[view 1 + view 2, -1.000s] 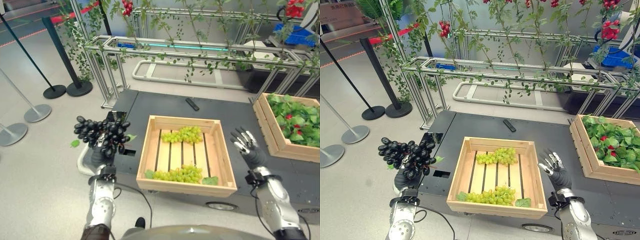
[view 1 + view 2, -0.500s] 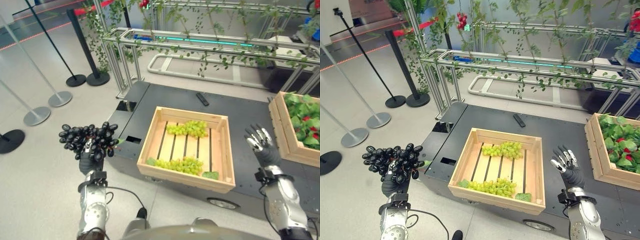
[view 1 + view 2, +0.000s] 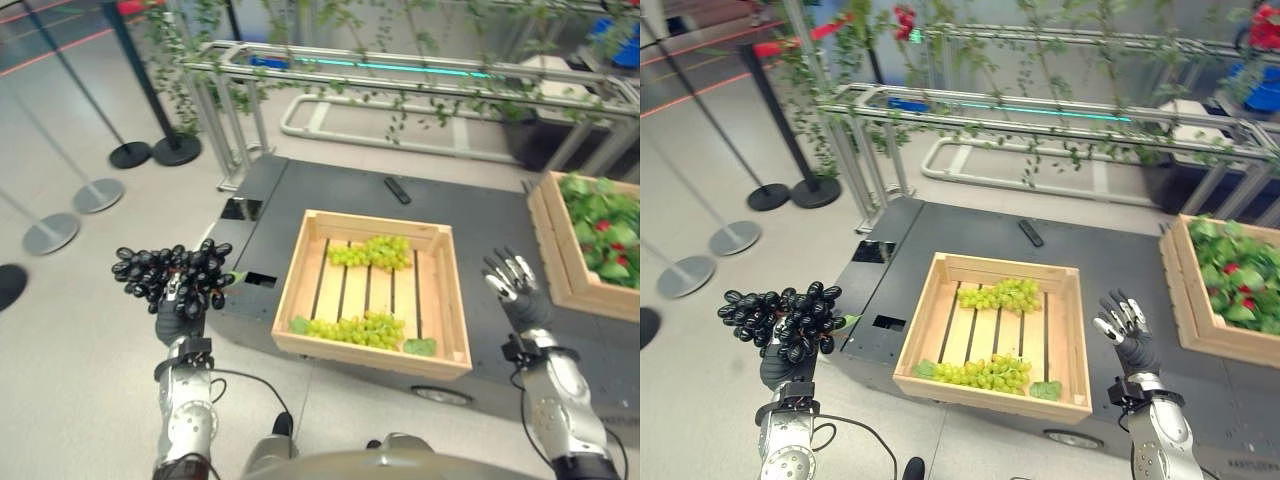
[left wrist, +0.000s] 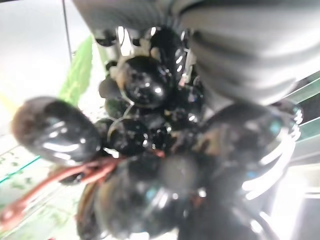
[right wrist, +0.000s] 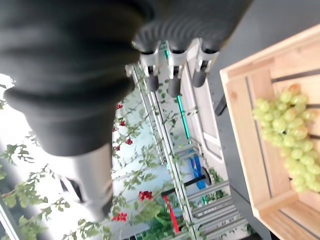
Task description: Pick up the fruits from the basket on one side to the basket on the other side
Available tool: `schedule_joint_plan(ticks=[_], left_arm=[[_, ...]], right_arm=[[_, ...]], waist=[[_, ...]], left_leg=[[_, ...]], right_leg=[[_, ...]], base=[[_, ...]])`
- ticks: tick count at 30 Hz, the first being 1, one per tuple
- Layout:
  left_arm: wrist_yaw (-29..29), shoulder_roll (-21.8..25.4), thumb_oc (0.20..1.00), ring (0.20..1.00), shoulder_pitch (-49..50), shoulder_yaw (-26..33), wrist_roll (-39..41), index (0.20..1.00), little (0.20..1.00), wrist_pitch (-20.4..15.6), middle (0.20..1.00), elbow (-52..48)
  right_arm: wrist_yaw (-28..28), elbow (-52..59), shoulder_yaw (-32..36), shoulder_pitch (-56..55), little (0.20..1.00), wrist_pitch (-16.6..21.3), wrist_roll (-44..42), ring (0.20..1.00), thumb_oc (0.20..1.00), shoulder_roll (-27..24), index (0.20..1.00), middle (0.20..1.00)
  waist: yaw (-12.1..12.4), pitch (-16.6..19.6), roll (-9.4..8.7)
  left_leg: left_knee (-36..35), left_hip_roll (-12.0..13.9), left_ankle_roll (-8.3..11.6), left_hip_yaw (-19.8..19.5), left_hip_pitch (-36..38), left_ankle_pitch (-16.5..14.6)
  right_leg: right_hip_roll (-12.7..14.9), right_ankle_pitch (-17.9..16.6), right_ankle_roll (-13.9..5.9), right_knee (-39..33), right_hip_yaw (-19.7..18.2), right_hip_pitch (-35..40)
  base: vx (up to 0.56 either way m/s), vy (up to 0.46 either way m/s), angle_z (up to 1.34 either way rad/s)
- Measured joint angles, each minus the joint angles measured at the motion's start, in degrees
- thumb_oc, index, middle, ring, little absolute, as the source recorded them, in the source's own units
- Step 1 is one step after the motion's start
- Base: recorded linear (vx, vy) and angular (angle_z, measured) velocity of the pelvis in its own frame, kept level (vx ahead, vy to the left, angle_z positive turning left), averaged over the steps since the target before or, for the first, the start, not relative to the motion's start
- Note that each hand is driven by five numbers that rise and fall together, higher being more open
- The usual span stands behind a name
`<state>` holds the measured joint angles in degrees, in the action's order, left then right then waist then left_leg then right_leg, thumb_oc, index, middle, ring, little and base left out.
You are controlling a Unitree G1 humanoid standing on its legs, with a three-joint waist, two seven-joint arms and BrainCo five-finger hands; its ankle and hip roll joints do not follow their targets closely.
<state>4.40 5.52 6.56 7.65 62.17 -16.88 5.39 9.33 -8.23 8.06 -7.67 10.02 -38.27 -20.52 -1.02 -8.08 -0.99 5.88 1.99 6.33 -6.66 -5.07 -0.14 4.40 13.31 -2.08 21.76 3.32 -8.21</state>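
My left hand is shut on a bunch of black grapes, held up in the air over the floor, left of the dark platform. Up close, the black grapes press against the hand's ribbed cover. A wooden crate on the platform holds two bunches of green grapes, one at the back and one at the front. My right hand is raised open, right of the crate, holding nothing. A second crate at the far right holds leaves and red fruit.
A black remote lies on the dark platform behind the crate. A metal frame with vines stands behind the platform. Barrier posts stand on the floor at the left.
The camera view has shifted. My left hand still holds the black grapes left of the platform, a little lower in view. The right hand stays raised and open.
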Motion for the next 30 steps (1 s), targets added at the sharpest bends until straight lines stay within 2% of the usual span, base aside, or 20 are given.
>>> schedule_joint_plan(ticks=[1, 2, 3, 5, 6, 7, 9, 11, 12, 13, 15, 16, 19, 20, 22, 25, 26, 28, 29, 30], left_arm=[[-0.1, 0.3, 0.2, 0.2, -0.7, -0.8, 0.0, 0.2, 0.2, -0.5, 0.2, -0.2], [0.0, 0.9, 0.2, 0.2, -1.0, -0.6, 0.0, 0.2, 0.2, -1.1, 0.2, -0.3], [0.0, 1.6, 0.2, 0.2, -2.5, -1.9, -0.1, 0.2, 0.2, -0.9, 0.2, -0.2], [0.1, 2.4, 0.2, 0.2, -3.9, -1.9, -0.2, 0.2, 0.2, -1.9, 0.2, -0.1], [0.0, 2.7, 0.2, 0.2, -4.5, -1.9, -0.2, 0.2, 0.2, -2.3, 0.2, -0.1], [-0.2, 3.9, 0.2, 0.2, -5.8, -1.5, -0.2, 0.2, 0.2, -2.5, 0.2, -0.1], [-0.4, 4.9, 0.2, 0.2, -8.3, -1.6, -0.6, 0.2, 0.2, -2.1, 0.2, 1.0], [-0.3, 4.0, 0.2, 0.2, -9.9, -1.9, -0.7, 0.2, 0.2, -1.4, 0.2, 1.0], [-0.2, 3.8, 0.2, 0.2, -10.0, -1.9, -0.7, 0.2, 0.2, -1.4, 0.2, 0.8], [-0.2, 3.3, 0.2, 0.2, -10.0, -1.6, -0.7, 0.2, 0.2, -1.3, 0.2, 0.8], [-0.2, 3.2, 0.2, 0.2, -9.4, -1.3, -0.7, 0.2, 0.2, -1.4, 0.2, 0.5], [-0.2, 3.5, 0.2, 0.2, -9.3, -0.8, -0.7, 0.2, 0.2, -1.4, 0.2, 0.5], [-0.2, 4.0, 0.2, 0.2, -7.6, 0.4, -0.7, 0.2, 0.2, -1.4, 0.2, 0.0], [-0.2, 3.8, 0.2, 0.2, -6.9, 0.2, -0.7, 0.2, 0.2, -1.4, 0.2, 0.0], [-0.2, 2.3, 0.2, 0.2, -5.4, -0.4, -0.8, 0.2, 0.2, -1.2, 0.2, -0.1], [-0.2, 2.0, 0.2, 0.2, -4.4, -0.5, -0.8, 0.2, 0.2, -0.8, 0.2, -0.1], [-0.1, 1.8, 0.2, 0.2, -3.3, -1.2, -0.8, 0.2, 0.2, -0.8, 0.2, 0.1], [-0.1, 1.7, 0.2, 0.2, -4.0, -3.0, -0.8, 0.2, 0.2, -0.4, 0.2, 0.3], [-0.1, 1.8, 0.2, 0.2, -3.1, -3.5, -0.8, 0.2, 0.2, -0.1, 0.2, 0.3], [-0.1, 1.5, 0.2, 0.2, -2.6, -3.7, -0.8, 0.2, 0.2, 0.1, 0.2, 0.4]], right_arm=[[0.0, 0.0, -0.2, -0.7, 1.0, -0.1, 0.2, 1.0, 1.0, 0.3, 1.0, 1.0], [0.1, 0.1, -0.9, 0.4, 1.0, 0.0, 0.7, 1.0, 1.0, 0.2, 1.0, 1.0], [0.1, 0.1, -0.9, -0.8, 1.0, 0.0, 1.1, 1.0, 1.0, 0.1, 1.0, 1.0], [0.1, 0.0, -2.0, 0.9, 1.0, 0.0, 1.8, 1.0, 1.0, -0.3, 1.0, 1.0], [0.1, 0.2, -2.4, 2.3, 1.0, 0.0, 2.2, 1.0, 1.0, -0.2, 1.0, 1.0], [0.1, 0.2, -3.4, 4.5, 1.0, 0.0, 2.7, 1.0, 1.0, -0.4, 1.0, 1.0], [0.1, 1.0, -4.0, 4.4, 1.0, -0.1, 3.4, 1.0, 1.0, -0.4, 1.0, 1.0], [0.2, 0.8, -4.5, 2.5, 1.0, -0.3, 3.4, 1.0, 1.0, -0.4, 1.0, 1.0], [0.2, 0.9, -4.6, 2.2, 1.0, -0.3, 3.4, 1.0, 1.0, -0.4, 1.0, 1.0], [0.3, 1.3, -4.5, 2.0, 1.0, -0.3, 3.7, 1.0, 1.0, -0.5, 1.0, 1.0], [0.6, 1.6, -4.5, 1.9, 1.0, -0.3, 3.9, 1.0, 1.0, -0.5, 1.0, 1.0], [0.8, 1.9, -4.4, 1.7, 1.0, -0.3, 3.9, 1.0, 1.0, -0.5, 1.0, 1.0], [1.5, 1.8, -4.3, 2.5, 1.0, -0.3, 3.9, 1.0, 1.0, -0.5, 1.0, 1.0], [1.6, 1.7, -3.7, 2.8, 1.0, -0.3, 3.9, 1.0, 1.0, -0.5, 1.0, 1.0], [1.5, 1.2, -3.3, 1.6, 1.0, -0.3, 3.8, 1.0, 1.0, -1.1, 1.0, 1.0], [1.4, 1.2, -3.0, 1.1, 1.0, -0.3, 3.8, 1.0, 1.0, -1.2, 1.0, 1.0], [1.4, 1.1, -2.8, 0.5, 1.0, -0.2, 3.8, 1.0, 1.0, -1.9, 1.0, 1.0], [1.4, 0.8, -2.1, -0.6, 1.0, -0.2, 3.8, 1.0, 1.0, -3.6, 1.0, 1.0], [1.3, 1.1, -1.8, -0.7, 1.0, -0.2, 3.8, 1.0, 1.0, -3.9, 1.0, 1.0], [1.3, 1.3, -1.5, -0.8, 1.0, -0.2, 3.8, 1.0, 1.0, -3.9, 1.0, 1.0]], waist=[[-2.3, -0.7, -1.45], [-1.7, -1.0, -1.09], [-3.7, -2.1, -2.86], [-2.7, -3.5, -3.43], [-3.1, -4.0, -3.73], [-2.3, -5.3, -4.01], [-3.3, -6.2, -4.72], [-3.5, -6.9, -3.51], [-2.6, -7.0, -2.92], [-2.1, -7.3, -1.84], [-0.3, -6.7, -1.44], [0.7, -6.5, -1.61], [2.1, -5.4, -2.03], [1.8, -4.8, -2.18], [0.9, -3.4, -1.9], [0.4, -2.8, -1.98], [0.6, -2.3, -1.35], [0.6, -2.3, -0.8], [0.4, -2.5, 0.15], [0.6, -2.7, 0.82]], left_leg=[[1.5, -0.8, -0.53, 0.6, 0.0, -0.5], [2.0, -0.8, -1.39, 1.6, 0.0, -1.1], [3.1, -1.3, -1.34, 3.2, 0.6, -2.3], [3.8, -1.6, -2.65, 7.8, 0.3, -3.9], [4.7, -1.8, -3.05, 8.6, -0.5, -4.2], [5.2, -0.8, -3.87, 11.4, -1.6, -4.6], [6.8, -1.6, -4.99, 13.0, -3.2, -5.1], [7.5, -0.4, -5.65, 13.8, -3.3, -5.2], [7.1, 0.3, -5.69, 14.4, -2.9, -5.2], [7.3, 1.6, -5.53, 15.4, -2.4, -5.0], [6.8, 2.7, -4.69, 16.5, -1.8, -4.4], [6.8, 2.8, -4.08, 16.5, -1.7, -4.0], [6.4, 3.9, -3.03, 15.5, -2.4, -2.3], [6.3, 4.1, -3.38, 14.0, -3.0, -1.6], [5.4, 5.4, -3.93, 12.4, -3.5, 1.0], [5.4, 7.8, -4.25, 11.2, -3.6, 2.3], [5.3, 8.8, -3.87, 10.1, -3.8, 3.1], [4.6, 9.7, 0.25, 7.8, -4.8, 5.9], [3.4, 10.6, 1.39, 6.6, -4.9, 7.3], [2.7, 11.0, 1.5, 6.3, -4.8, 8.6]], right_leg=[[0.4, -0.3, -0.58, 0.0, -1.7, -0.5], [0.7, -0.1, -0.78, 0.2, -2.3, 0.0], [0.4, -1.2, -1.8, -0.2, -5.3, -0.7], [0.3, -4.0, -3.29, -2.0, -10.4, -3.6], [0.6, -5.7, -3.62, -3.3, -11.5, -4.5], [1.6, -9.4, -4.5, -6.6, -11.6, -5.6], [3.9, -13.0, -5.91, -10.0, -9.3, -5.7], [4.8, -9.1, -6.09, -6.2, -5.5, -3.4], [4.7, -7.6, -6.36, -4.9, -4.4, -1.9], [4.8, -3.8, -8.03, 0.0, -4.3, 0.9], [6.0, -2.4, -8.89, 1.4, -4.5, 5.2], [6.2, -2.2, -8.87, -1.1, -4.6, 7.8], [4.5, -1.5, -7.63, -11.2, -3.5, 11.6], [3.7, -0.7, -5.05, -13.1, -2.7, 12.4], [1.9, -0.2, -3.5, -11.2, -2.5, 10.9], [-0.5, 0.7, -1.47, -8.5, -2.7, 9.7], [-2.4, 1.3, -0.57, -6.2, -1.7, 9.2], [-3.8, 2.7, 1.17, -3.2, 0.3, 7.4], [-5.0, 3.2, 2.09, -1.9, 0.3, 7.1], [-6.0, 3.2, 2.46, -1.4, 1.6, 7.4]], base=[[-0.1, 0.149, -0.35], [-0.16, 0.215, -0.68], [-0.25, 0.266, -1.04], [-0.27, 0.147, -1.6], [-0.22, 0.098, -1.78], [-0.14, 0.083, -1.38], [-0.21, 0.112, -0.96], [-0.18, 0.052, -0.28], [-0.1, -0.032, -0.33], [-0.1, -0.088, -0.36], [-0.08, -0.125, -0.36], [-0.06, -0.153, -0.31], [-0.12, -0.257, -0.36], [-0.23, -0.257, 0.02], [-0.24, -0.284, 0.16], [-0.15, -0.226, 0.03], [-0.24, -0.37, 0.3], [-0.2, -0.303, 0.54], [-0.15, -0.243, 0.61], [-0.1, -0.159, 0.61]])
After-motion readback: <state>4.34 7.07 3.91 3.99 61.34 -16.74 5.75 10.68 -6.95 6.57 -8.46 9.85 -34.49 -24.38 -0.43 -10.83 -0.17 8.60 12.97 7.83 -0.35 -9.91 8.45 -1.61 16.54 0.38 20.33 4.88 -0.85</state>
